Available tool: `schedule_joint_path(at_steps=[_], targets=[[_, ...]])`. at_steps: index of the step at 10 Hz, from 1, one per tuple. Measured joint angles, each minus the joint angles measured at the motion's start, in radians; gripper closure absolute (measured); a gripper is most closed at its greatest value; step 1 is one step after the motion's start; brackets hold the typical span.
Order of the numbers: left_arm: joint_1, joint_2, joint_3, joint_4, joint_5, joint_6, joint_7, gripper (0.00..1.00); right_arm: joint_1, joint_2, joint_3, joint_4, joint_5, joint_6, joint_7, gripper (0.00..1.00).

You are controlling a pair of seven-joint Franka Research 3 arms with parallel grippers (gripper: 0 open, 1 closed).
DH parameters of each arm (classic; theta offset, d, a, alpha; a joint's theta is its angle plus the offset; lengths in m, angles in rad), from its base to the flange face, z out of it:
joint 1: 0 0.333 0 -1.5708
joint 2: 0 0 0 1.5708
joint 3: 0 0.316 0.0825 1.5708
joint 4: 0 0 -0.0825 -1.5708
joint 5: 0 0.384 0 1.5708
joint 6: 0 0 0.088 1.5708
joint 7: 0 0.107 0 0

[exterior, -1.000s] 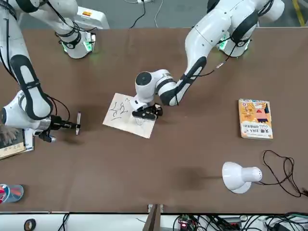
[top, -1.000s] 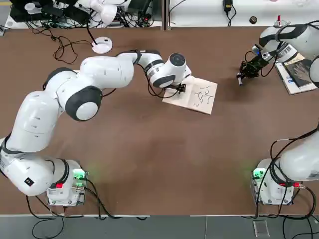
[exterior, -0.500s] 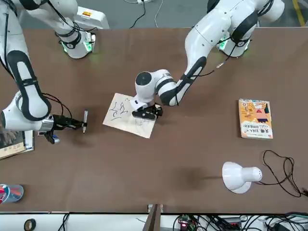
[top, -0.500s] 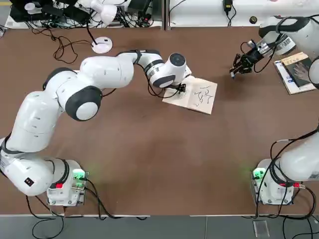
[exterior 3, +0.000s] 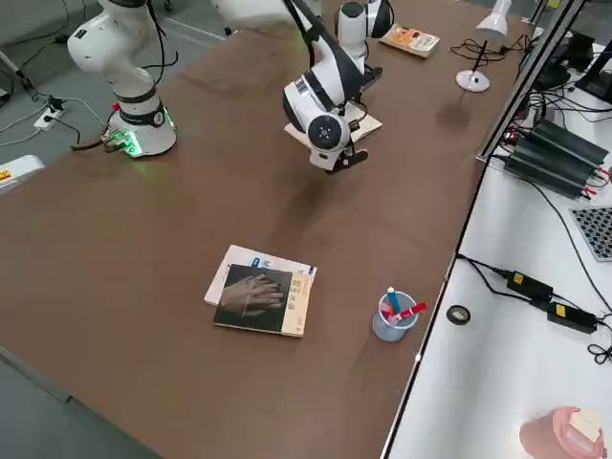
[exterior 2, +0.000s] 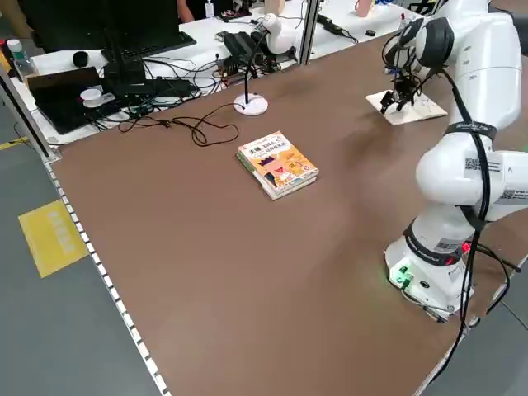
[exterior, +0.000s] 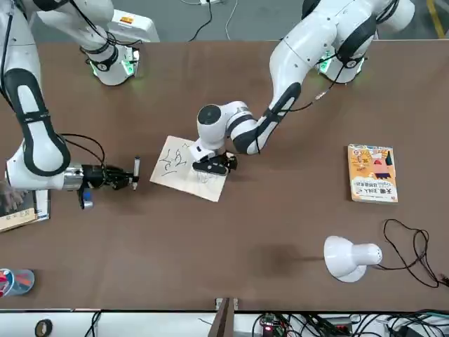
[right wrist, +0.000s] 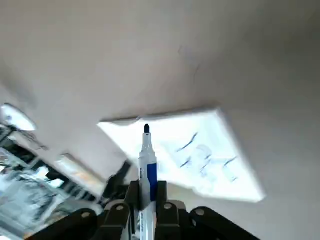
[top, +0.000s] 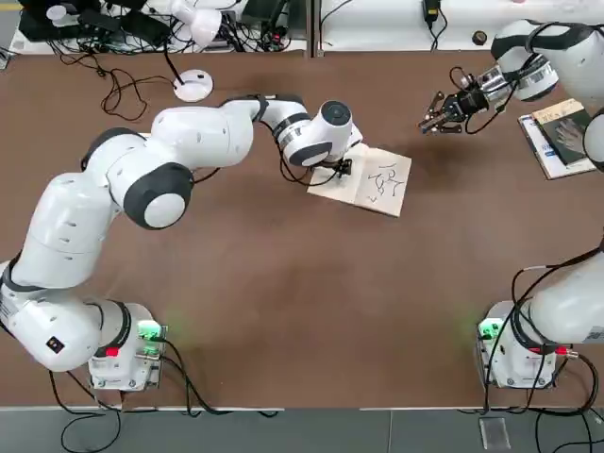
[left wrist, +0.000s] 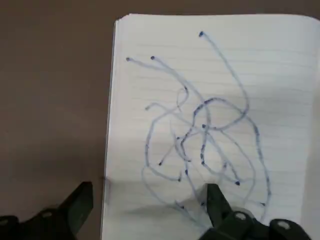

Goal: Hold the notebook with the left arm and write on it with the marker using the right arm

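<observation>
The right gripper (right wrist: pixel 145 200) has its fingers (right wrist: pixel 131 192) pinching the marker (right wrist: pixel 146 165), whose dark tip sticks out beyond them toward the notebook (top: pixel 370 179); in the top view this gripper (top: pixel 430 120) hangs above bare tabletop (top: pixel 283 283) at about 2 o'clock from the notebook, apart from it. The left gripper (left wrist: pixel 150 210) has its fingers (left wrist: pixel 216 200) spread, one over the scribbled page and the other beyond the page's edge over the tabletop, at the notebook's 9 o'clock side in the top view. The notebook lies open and flat near the middle of the tabletop, its white page covered with looping scribbles. A dark-cover book (top: pixel 562 137) lies at 3 o'clock from it by the tabletop's edge, an orange-yellow book (exterior: pixel 372 173) on the opposite side, and a white lamp (exterior: pixel 347 258) along the far edge.
</observation>
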Motion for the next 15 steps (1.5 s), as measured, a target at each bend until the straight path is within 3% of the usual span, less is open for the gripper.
schedule_joint_path(at_steps=[3,8,15], targets=[[0.0,0.0,0.0,0.0,0.0,0.0,0.0,0.0,0.032,0.0,0.001,-0.002,0.161,-0.058,0.122,0.83],[0.0,0.0,0.0,0.0,0.0,0.0,0.001,0.0,0.049,0.001,0.0,-0.03,0.284,-0.147,0.216,0.83],[0.0,0.0,0.001,0.0,0.001,0.0,0.014,0.0,0.054,0.007,0.001,-0.151,0.311,-0.195,0.236,0.83]])
